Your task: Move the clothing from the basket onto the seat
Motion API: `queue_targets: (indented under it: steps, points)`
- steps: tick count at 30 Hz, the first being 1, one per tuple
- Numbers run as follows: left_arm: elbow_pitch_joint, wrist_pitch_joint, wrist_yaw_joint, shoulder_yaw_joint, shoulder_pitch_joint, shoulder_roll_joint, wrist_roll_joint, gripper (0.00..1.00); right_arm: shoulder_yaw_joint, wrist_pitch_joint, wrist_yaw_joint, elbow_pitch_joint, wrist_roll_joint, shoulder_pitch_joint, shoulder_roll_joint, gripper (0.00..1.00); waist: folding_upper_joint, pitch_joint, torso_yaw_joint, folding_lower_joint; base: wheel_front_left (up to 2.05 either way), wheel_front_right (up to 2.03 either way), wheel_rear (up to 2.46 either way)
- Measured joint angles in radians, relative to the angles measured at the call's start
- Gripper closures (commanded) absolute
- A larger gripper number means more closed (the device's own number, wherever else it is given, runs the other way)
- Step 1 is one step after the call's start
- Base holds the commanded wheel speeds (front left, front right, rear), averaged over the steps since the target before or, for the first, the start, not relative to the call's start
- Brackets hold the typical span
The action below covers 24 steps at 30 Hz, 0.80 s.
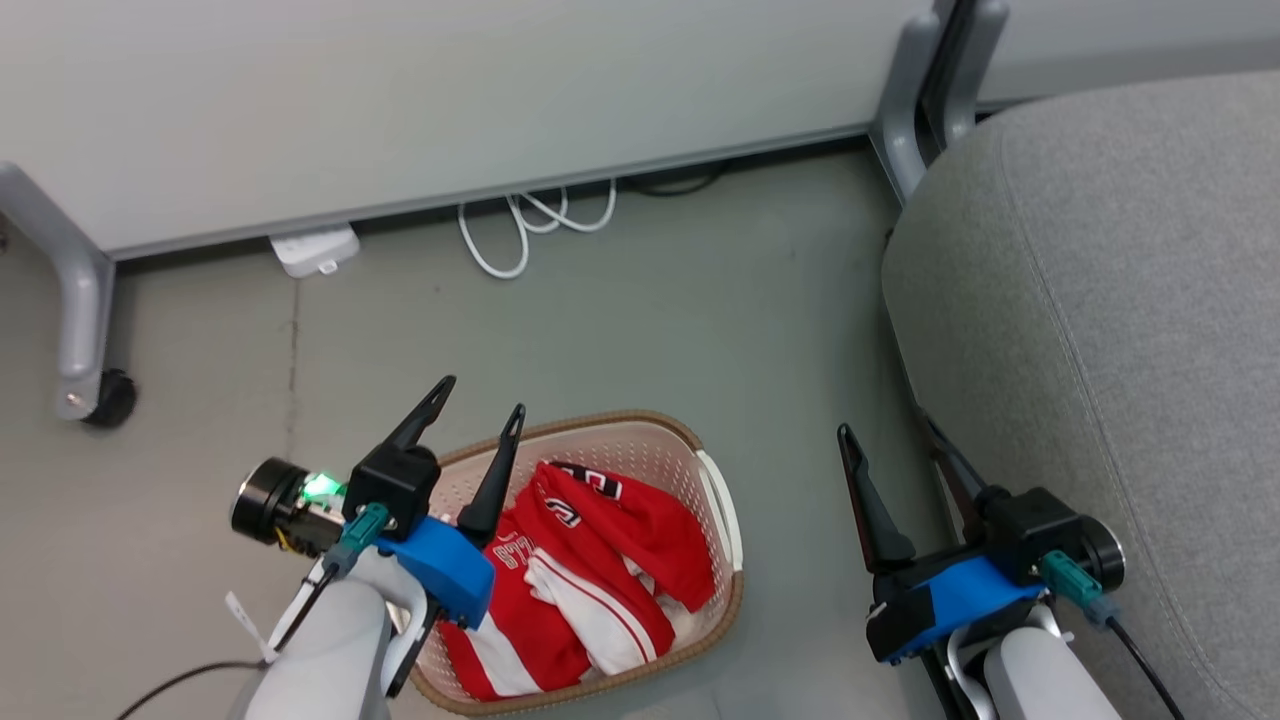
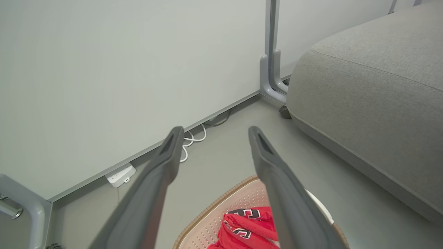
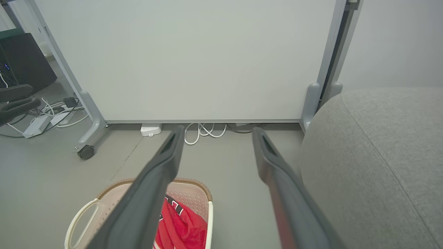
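Both grippers spread wide and empty; clothing (image 1: 590, 560) heaped in the basket (image 1: 640, 418).
Head view: left gripper (image 1: 482, 394) over the basket's left side, right gripper (image 1: 887, 427) beside the seat (image 1: 1100, 300). Left wrist view: clothing (image 2: 249, 224) just beneath. Right wrist view: clothing (image 3: 180, 224) below-left. Probably soft, light and floppy; pinch a raised fold.
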Motion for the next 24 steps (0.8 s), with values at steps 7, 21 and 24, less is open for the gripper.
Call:
queue_targets:
  steps: [7,21,24]
  points:
    - [0.096,0.000,-0.008,-0.097,-0.118,0.028,0.008,0.00,0.004,0.000,0.000,-0.025,0.013,-0.053,0.000,0.00,0.0000,0.106,-0.044,0.0001,0.00,0.00,0.00]
    - [0.316,0.000,-0.011,-0.371,-0.315,0.111,-0.022,0.00,0.011,0.000,0.000,-0.092,0.027,-0.183,-0.001,0.00,0.0000,0.342,-0.108,0.0002,0.00,0.00,0.00]
    - [0.372,0.000,-0.011,-0.445,-0.363,0.136,-0.036,0.00,0.012,0.000,0.000,-0.109,0.029,-0.217,-0.001,0.00,0.0000,0.413,-0.122,0.0002,0.00,0.00,0.00]
